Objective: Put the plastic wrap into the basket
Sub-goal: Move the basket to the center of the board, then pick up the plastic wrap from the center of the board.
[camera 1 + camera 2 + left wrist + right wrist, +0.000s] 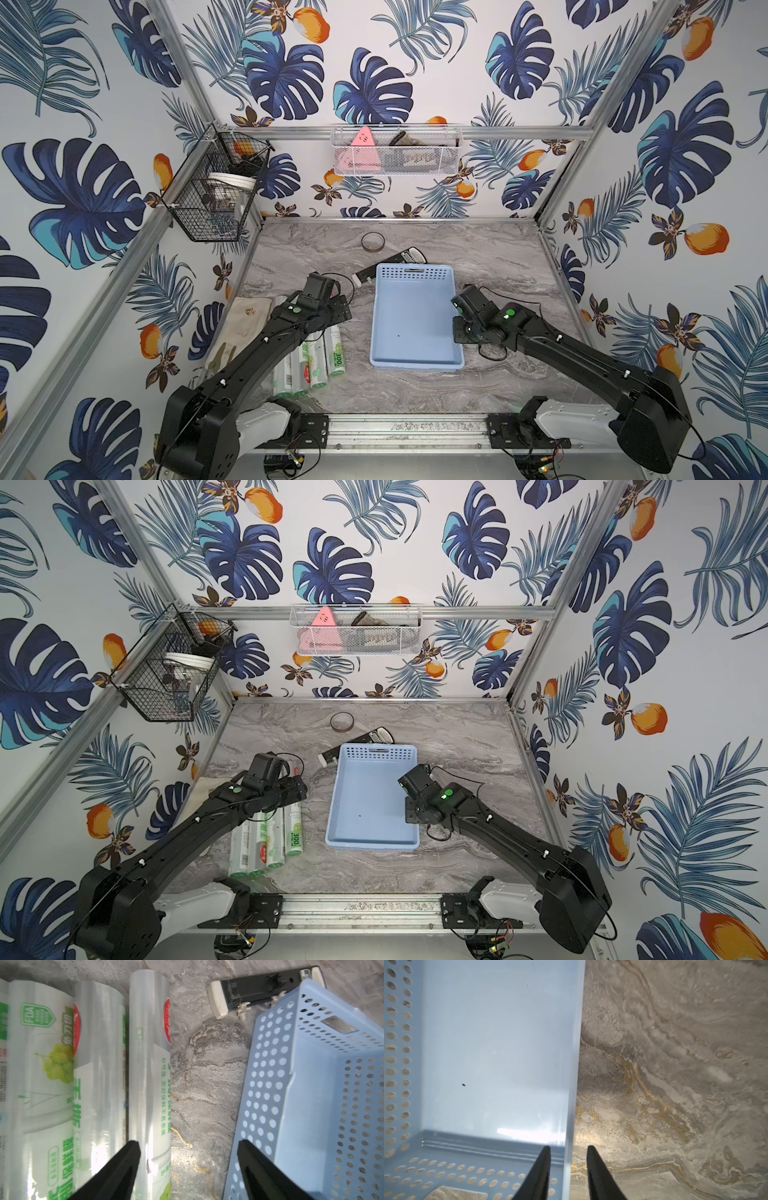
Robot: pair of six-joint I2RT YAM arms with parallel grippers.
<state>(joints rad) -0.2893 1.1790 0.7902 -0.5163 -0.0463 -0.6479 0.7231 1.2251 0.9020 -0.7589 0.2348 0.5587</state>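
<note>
On the left of the worktop (503, 257), just beside an off-white cloth (245, 322), four rolls of plastic wrap (318, 368) lie side by side, parallel to the long side of the basket (411, 316); none is inside yet. The left gripper (187, 1142) hovers over them, released and empty, with one finger above the outermost roll (149, 1053) and the other near the basket wall. That roll has a free edge facing a bare strip of worktop, while its neighbours touch. The basket, at centre, is empty and likely has room for a roll laid lengthwise. At its right wall the right gripper (568, 1147) straddles the rim with jaws slightly parted, not clamping, probably placed to steady it.
</note>
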